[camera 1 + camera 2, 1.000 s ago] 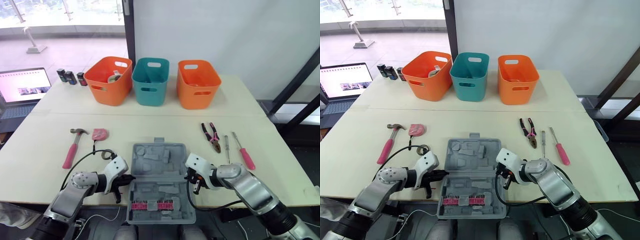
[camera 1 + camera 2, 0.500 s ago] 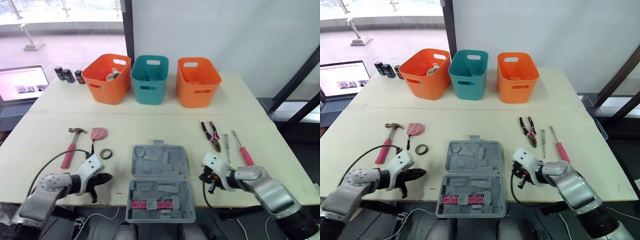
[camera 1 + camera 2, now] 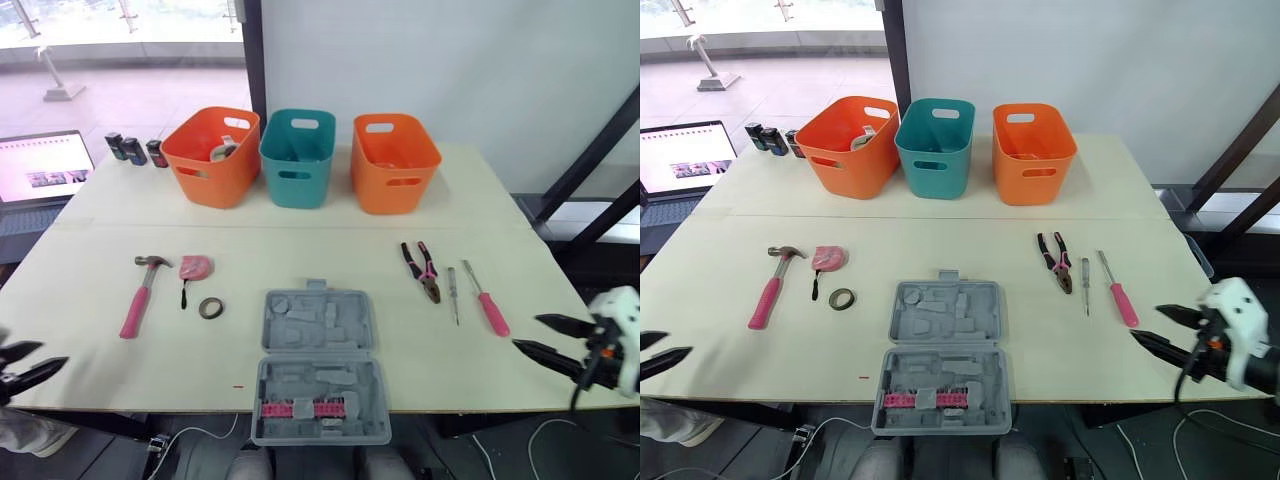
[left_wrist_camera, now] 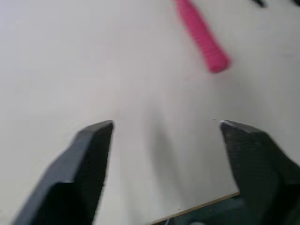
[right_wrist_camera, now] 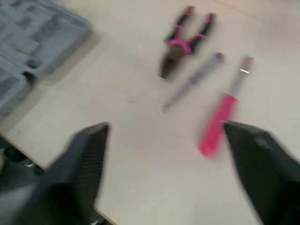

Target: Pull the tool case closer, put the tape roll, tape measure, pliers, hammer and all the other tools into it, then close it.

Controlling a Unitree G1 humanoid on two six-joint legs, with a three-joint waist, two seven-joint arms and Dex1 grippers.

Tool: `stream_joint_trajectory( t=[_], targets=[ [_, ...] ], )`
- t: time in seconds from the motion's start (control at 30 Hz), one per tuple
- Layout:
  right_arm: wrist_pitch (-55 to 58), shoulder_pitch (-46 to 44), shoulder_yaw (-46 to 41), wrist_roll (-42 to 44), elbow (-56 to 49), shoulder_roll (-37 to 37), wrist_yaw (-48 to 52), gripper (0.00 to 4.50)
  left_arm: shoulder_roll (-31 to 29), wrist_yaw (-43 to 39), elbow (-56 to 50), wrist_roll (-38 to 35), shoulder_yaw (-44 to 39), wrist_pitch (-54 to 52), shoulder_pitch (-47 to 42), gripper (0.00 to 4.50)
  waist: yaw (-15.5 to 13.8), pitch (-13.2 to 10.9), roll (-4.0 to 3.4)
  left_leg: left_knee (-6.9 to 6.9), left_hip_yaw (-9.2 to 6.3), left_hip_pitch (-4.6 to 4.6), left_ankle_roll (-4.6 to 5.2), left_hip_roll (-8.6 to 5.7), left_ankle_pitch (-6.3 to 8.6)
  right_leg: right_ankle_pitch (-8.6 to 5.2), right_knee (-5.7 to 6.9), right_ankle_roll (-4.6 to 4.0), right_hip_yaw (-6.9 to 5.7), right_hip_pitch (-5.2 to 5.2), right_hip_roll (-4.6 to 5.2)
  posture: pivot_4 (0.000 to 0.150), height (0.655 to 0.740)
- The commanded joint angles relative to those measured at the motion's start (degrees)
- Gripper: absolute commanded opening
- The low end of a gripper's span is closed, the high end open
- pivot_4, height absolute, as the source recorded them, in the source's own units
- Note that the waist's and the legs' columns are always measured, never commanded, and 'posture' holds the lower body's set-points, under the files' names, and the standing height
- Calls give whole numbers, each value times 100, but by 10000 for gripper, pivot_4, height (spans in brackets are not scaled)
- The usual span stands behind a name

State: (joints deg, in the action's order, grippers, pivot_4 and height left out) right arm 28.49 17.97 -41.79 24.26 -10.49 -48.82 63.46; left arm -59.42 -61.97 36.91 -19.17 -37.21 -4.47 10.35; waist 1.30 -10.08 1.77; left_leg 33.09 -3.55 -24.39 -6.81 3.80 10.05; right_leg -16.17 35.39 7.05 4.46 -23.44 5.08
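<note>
Down at the front-left corner of the tabletop (image 3: 300, 240) the left gripper (image 4: 166, 124) hangs with its two black fingers spread wide and nothing between them. Just ahead of it lies the hammer (image 3: 140, 295), pink handle toward the front edge and steel head toward the back. Right of the head sits the tape measure (image 3: 196, 267), a small pink body with a dark strap trailing toward the front. The tape roll (image 3: 210, 308) lies flat just in front of it, a dark ring.

In the middle, at the front edge, the tool case (image 3: 320, 365) lies open and flat: grey plastic, both halves full of moulded recesses, a latch tab on its far side. A pink strip sits in the near half, which juts out past the tabletop's edge.

To the right are the pliers (image 3: 424, 272), pink-and-black grips pointing back and jaws pointing forward. Next comes a thin metal screwdriver (image 3: 453, 295), then a pink-handled screwdriver (image 3: 487, 300), all well apart from the case. At the front-right corner the right gripper (image 3: 526, 331) is open wide too, holding nothing.

Along the back edge stand an orange basket (image 3: 210, 158), a teal basket (image 3: 297, 158) and a second orange basket (image 3: 395, 162).
</note>
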Motion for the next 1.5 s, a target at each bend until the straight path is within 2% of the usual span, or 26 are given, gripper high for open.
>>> stream_joint_trajectory(
  t=[0.03,0.13,0.37,0.5,0.57,0.67,0.77,0.93,1.03,1.2,1.37,1.5],
  targets=[
    [-452,81,-124,-91,318,-108,87,45000,-243,62,697,68,-180,466,-108,44502,19,2,6,-1,5,-2,0,1,0,5,-8,-8,-1,0,3,1500,7400],
    [-599,84,-34,-78,461,-85,53,45000,-270,8,961,74,-94,648,-170,44502,60,3,7,-4,25,-4,6,-1,4,20,-19,-31,-2,1,14,1500,7400],
    [-610,99,82,45,316,20,-127,45000,-129,-17,932,52,87,644,-376,44502,115,3,6,-14,17,-1,11,4,1,21,7,-26,-16,-1,9,1500,7400],
    [-441,27,180,213,-10,78,-281,45000,-17,113,664,38,220,494,-526,44502,126,3,6,-10,19,0,22,4,-7,21,7,-26,-15,1,9,1500,7400],
    [-275,-153,340,345,-382,108,-480,45000,85,82,254,-125,308,15,-611,44502,127,3,6,-10,18,0,23,4,-7,22,11,-26,-14,13,9,1500,7400],
    [260,-550,783,698,-1113,72,-752,45000,335,168,-581,-217,576,-501,-757,44502,120,3,6,-4,17,1,22,4,-11,22,34,-24,-13,13,8,1500,7400],
    [855,-1375,1756,1107,-1837,124,-1063,45000,731,178,-1495,-264,1037,-445,-1115,44502,114,3,6,5,11,4,18,5,-17,18,64,-17,-13,10,4,1500,7400],
    [1319,-2783,3335,1083,-2111,243,-1238,45000,873,-736,-2092,-131,2057,-106,-1767,44502,104,5,12,8,2,1,11,9,-26,19,71,-14,-13,10,-6,1500,7400],
    [1292,-3531,4198,781,-1858,322,-1107,45000,778,-1403,-1740,163,2789,57,-2432,44502,89,3,9,7,0,-5,12,9,-25,16,73,-5,-14,5,-9,1500,7400],
    [1198,-4561,5143,186,-1177,553,-1086,45000,770,-2100,-200,1009,3820,598,-3685,44502,123,2,7,7,-3,-5,15,10,-26,23,77,31,-13,3,-14,1500,7400],
    [1058,-5201,5676,-259,-676,813,-1022,45000,1098,-2248,1393,1652,4400,1200,-4729,44502,108,1,6,11,-14,-9,16,15,-28,28,87,54,-13,2,-27,1500,7400],
    [1012,-5483,5833,-535,-360,1079,-1132,45000,1380,-2230,2110,1845,4506,1461,-5151,44502,107,1,6,8,-20,-12,17,16,-28,31,91,73,-14,0,-32,1500,7400]
  ],
)
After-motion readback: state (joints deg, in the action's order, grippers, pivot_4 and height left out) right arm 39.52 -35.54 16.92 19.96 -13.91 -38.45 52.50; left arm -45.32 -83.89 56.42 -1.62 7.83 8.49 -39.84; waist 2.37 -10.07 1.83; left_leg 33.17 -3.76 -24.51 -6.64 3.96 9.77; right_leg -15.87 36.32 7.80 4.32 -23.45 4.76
